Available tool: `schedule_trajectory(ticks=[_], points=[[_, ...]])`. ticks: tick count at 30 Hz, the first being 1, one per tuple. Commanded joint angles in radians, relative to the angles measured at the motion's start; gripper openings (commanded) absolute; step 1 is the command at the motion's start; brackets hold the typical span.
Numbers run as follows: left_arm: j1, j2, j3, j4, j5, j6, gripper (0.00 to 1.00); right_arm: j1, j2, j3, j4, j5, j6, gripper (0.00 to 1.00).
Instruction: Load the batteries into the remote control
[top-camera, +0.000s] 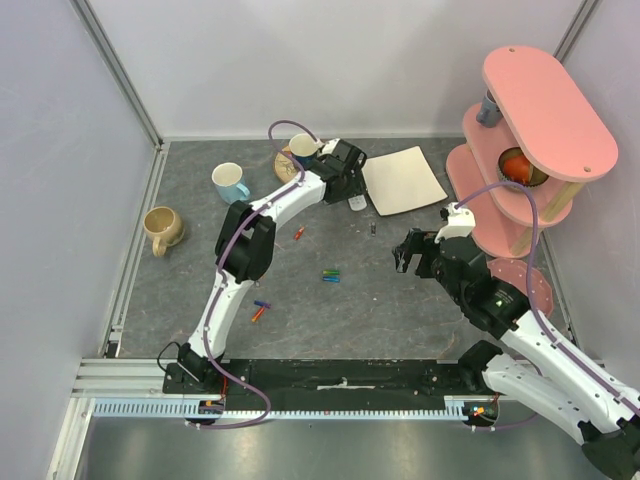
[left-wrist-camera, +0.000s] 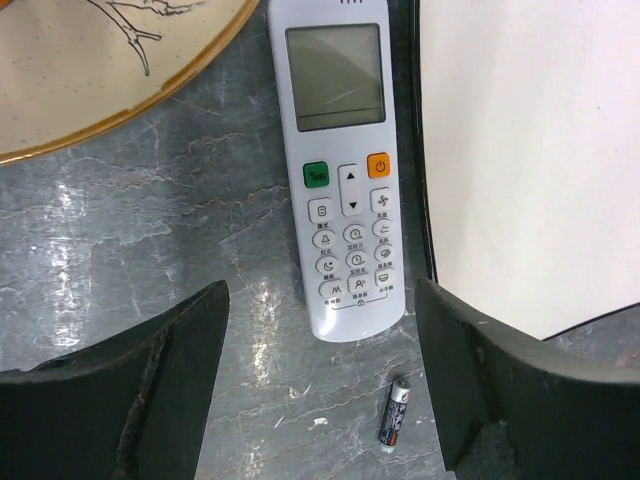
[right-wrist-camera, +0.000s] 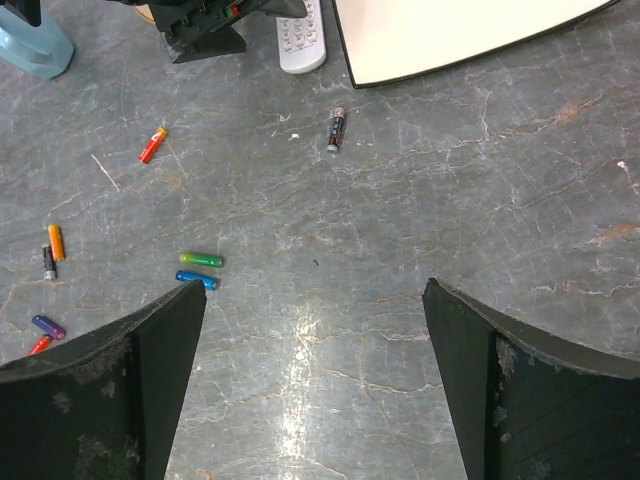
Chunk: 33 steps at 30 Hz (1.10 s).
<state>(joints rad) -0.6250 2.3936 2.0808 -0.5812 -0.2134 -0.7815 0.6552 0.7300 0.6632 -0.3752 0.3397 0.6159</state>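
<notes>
Remote control (left-wrist-camera: 345, 170) lies face up on the grey table (left-wrist-camera: 150, 230), display end far from the left wrist cam, buttons nearer. Its long right edge runs just beside the white square plate (left-wrist-camera: 520, 150) w/ a thin dark gap btwn them, and a beige plate w/ brown rim (left-wrist-camera: 100, 90) sits off its upper left. Left gripper (left-wrist-camera: 320, 295) hangs over the remote's button end, jaws spread wide, one finger (left-wrist-camera: 150, 390) on each side, nothing in its hold; can't tell if the tips touch the table. A dark battery (left-wrist-camera: 394, 412) lies loose just past the remote's near end, apart from it. Right gripper (right-wrist-camera: 315, 290) is over bare table near the middle, well apart from the remote, jaws as wide as they go, empty. Green battery (right-wrist-camera: 201, 259) and blue battery (right-wrist-camera: 196, 279) lie side by side, almost touching, just ahead of its left finger (right-wrist-camera: 130, 380). Red-orange battery (right-wrist-camera: 152, 145) lies alone farther on, toward the left arm. Orange battery (right-wrist-camera: 56, 241) lies at the left edge of the right wrist view w/ a short black one beside it, and a purple battery (right-wrist-camera: 48, 326) w/ a red one sits below those. In the top view a white-and-blue mug (top-camera: 231, 183) and a tan mug (top-camera: 162, 228) stand at far left, and a pink shelf stand (top-camera: 525, 130) is at far right.
</notes>
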Motion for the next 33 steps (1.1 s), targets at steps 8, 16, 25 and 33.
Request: schedule_trajectory(ticks=[8, 16, 25, 33], points=[[-0.015, 0.082, 0.096, 0.020, 0.031, -0.022, 0.79, 0.001, 0.011, -0.001, 0.021, -0.002, 0.013, 0.98], [-0.019, 0.134, 0.159, -0.045, 0.002, 0.005, 0.74, 0.000, 0.003, -0.001, 0.022, 0.005, 0.005, 0.98], [-0.019, 0.168, 0.174, -0.108, -0.024, 0.047, 0.68, 0.000, 0.014, -0.004, 0.021, 0.007, 0.004, 0.98], [-0.016, 0.138, 0.119, -0.112, -0.034, 0.065, 0.48, 0.000, 0.008, -0.007, 0.021, 0.004, 0.013, 0.98]])
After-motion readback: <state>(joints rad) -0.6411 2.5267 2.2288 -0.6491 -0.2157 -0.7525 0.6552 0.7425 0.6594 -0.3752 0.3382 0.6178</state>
